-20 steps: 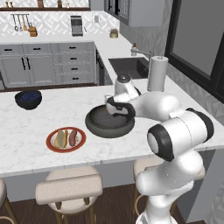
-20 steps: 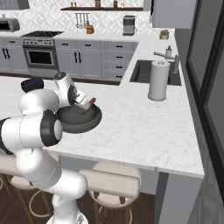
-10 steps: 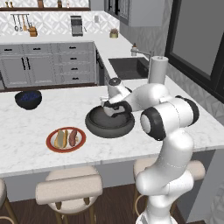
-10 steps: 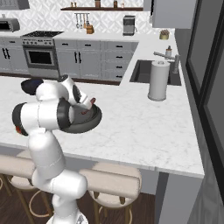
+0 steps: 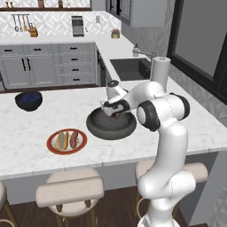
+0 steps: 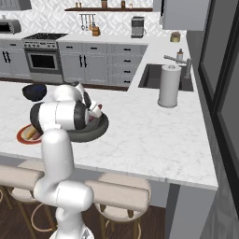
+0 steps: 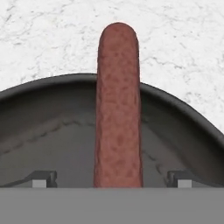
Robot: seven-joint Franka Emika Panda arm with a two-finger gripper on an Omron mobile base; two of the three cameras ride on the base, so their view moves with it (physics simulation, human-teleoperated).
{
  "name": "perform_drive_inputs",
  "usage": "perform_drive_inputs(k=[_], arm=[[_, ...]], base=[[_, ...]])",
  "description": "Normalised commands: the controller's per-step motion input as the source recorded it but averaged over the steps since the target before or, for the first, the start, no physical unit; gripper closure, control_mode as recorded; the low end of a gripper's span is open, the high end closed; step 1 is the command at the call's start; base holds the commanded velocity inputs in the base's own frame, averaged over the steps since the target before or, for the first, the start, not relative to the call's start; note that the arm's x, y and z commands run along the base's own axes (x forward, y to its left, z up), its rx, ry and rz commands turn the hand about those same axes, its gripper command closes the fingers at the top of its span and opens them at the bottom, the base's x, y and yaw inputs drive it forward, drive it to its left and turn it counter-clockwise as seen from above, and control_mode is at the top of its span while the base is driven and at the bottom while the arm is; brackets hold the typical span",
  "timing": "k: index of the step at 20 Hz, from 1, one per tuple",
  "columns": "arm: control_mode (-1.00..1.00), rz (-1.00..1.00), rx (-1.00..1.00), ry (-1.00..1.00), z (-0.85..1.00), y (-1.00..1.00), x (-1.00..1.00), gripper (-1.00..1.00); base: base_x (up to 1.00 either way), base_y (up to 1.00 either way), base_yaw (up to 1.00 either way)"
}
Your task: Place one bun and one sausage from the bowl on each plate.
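Observation:
A reddish-brown sausage [image 7: 118, 109] lies in the dark grey bowl [image 7: 43, 89], its far end leaning over the rim. My gripper [image 7: 111, 179] is open, with one fingertip on each side of the sausage and not touching it. In the left base view the gripper [image 5: 115, 114] reaches down into the bowl [image 5: 95, 128] at mid-counter. To the bowl's left stands the red-rimmed plate [image 5: 53, 148], with a bun [image 5: 60, 140] and a sausage [image 5: 74, 139] side by side on it. In the right base view my arm hides much of the bowl [image 6: 99, 127] and the plate [image 6: 23, 137].
A small deep dark bowl with blue contents [image 5: 29, 100] stands at the counter's back left. A paper towel roll [image 5: 159, 71] stands by the sink [image 5: 126, 68] behind the arm. Stools [image 5: 68, 190] line the counter's near edge.
The arm's elbow has swung left and a little up in the left base view, still to the right of the bowl. The hand has stayed over the bowl with its jaws open.

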Motion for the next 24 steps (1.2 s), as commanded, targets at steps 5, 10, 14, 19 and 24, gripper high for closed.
perform_drive_inputs(k=[5,10,14,19,24], arm=[[-1.0,-0.02,0.0,0.04,-0.43,-0.12,0.13,1.0],[-1.0,0.0,0.0,0.0,-0.12,-0.13,-0.02,1.0],[-1.0,0.0,0.0,-0.02,0.04,-0.13,-0.2,1.0],[-1.0,0.0,0.07,-0.23,0.9,-0.2,-0.8,1.0],[-1.0,0.0,0.13,-0.2,1.0,-0.35,-0.77,1.0]], base=[[0.0,0.0,0.0],[0.0,0.0,0.0],[0.0,0.0,0.0],[0.0,0.0,0.0],[0.0,0.0,0.0]])
